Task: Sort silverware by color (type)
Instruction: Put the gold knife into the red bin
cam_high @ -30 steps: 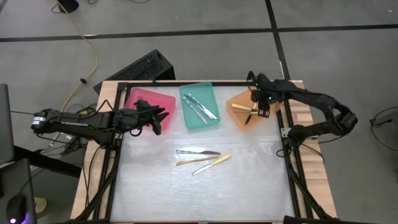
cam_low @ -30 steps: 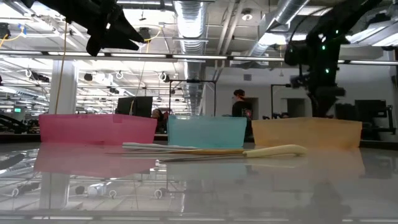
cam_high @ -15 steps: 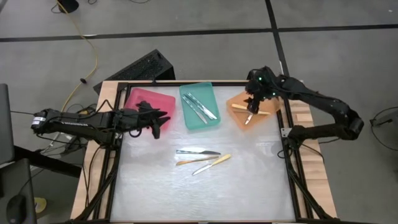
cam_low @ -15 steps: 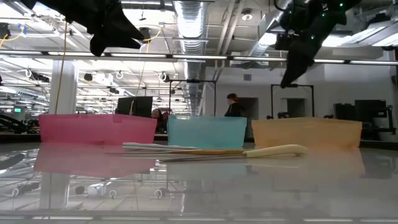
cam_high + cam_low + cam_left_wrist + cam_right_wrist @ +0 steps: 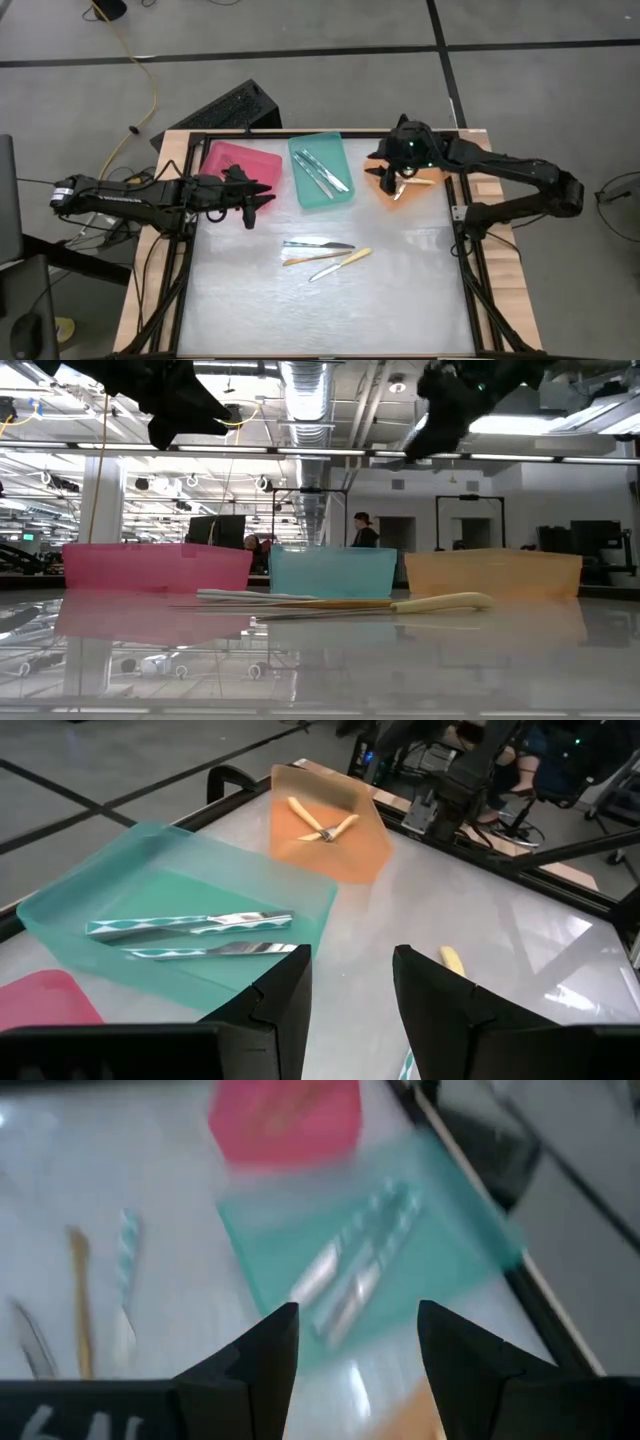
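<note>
While three pieces of silverware (image 5: 325, 256) lie just below the teal tray (image 5: 322, 171), we see the right gripper (image 5: 385, 166) beside it, fingers spread empty; left gripper (image 5: 260, 193) likewise.

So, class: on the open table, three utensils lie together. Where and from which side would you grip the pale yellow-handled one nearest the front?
Grip the yellow-handled utensil by its handle end, coming straight down from above. It lies flat on the table, so only a top approach fits. The handle points right, away from the orange-handled utensil and the third utensil, leaving the gripper room.
</note>
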### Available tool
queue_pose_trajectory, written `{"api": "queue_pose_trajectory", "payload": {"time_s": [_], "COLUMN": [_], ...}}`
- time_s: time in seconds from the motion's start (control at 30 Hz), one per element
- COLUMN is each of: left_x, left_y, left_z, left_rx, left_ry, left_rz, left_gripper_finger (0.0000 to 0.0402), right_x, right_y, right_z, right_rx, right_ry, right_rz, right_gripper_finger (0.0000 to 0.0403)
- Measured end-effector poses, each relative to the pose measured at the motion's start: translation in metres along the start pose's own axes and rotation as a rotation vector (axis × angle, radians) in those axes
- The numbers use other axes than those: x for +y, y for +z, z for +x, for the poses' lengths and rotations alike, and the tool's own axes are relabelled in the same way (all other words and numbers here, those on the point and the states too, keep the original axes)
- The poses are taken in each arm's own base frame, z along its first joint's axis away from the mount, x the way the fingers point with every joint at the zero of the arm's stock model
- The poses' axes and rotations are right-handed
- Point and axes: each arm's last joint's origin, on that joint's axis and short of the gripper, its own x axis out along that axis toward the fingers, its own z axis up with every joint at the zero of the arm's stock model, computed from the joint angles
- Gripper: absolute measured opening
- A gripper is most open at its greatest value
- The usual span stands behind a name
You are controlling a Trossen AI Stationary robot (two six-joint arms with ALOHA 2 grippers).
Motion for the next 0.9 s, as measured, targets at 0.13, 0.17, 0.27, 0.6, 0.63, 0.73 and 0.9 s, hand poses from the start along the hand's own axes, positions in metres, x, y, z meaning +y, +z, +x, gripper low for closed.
{"api": "queue_pose_trajectory", "payload": {"time_s": [0.13,0.17,0.27,0.6,0.63,0.73,0.9], "left_x": [0.0,0.0,0.0,-0.01,-0.013,-0.023,-0.034], "left_y": [0.0,0.0,0.0,-0.008,-0.01,-0.015,-0.03], "left_z": [0.0,0.0,0.0,0.016,0.02,0.032,0.053], "left_rx": [0.0,0.0,0.0,0.04,0.052,0.051,0.09], "left_ry": [0.001,0.0,0.001,-0.027,-0.032,-0.062,-0.067], "left_rz": [0.004,0.005,0.002,-0.034,-0.035,-0.033,0.018], "left_gripper_finger": [0.0126,0.0126,0.0126,0.0126,0.0126,0.0126,0.0126], "right_x": [0.013,0.016,0.025,0.053,0.056,0.063,0.071], "right_y": [0.016,0.019,0.026,0.04,0.04,0.04,0.039], "right_z": [0.0,0.0,-0.001,-0.007,-0.007,-0.008,-0.009], "right_rx": [-0.148,-0.177,-0.246,-0.392,-0.396,-0.396,-0.393], "right_ry": [0.037,0.048,0.078,0.179,0.19,0.215,0.249], "right_rz": [0.023,0.029,0.014,0.014,0.014,0.007,0.01], "right_gripper_finger": [0.0211,0.0211,0.0211,0.0211,0.0211,0.0211,0.0211]}}
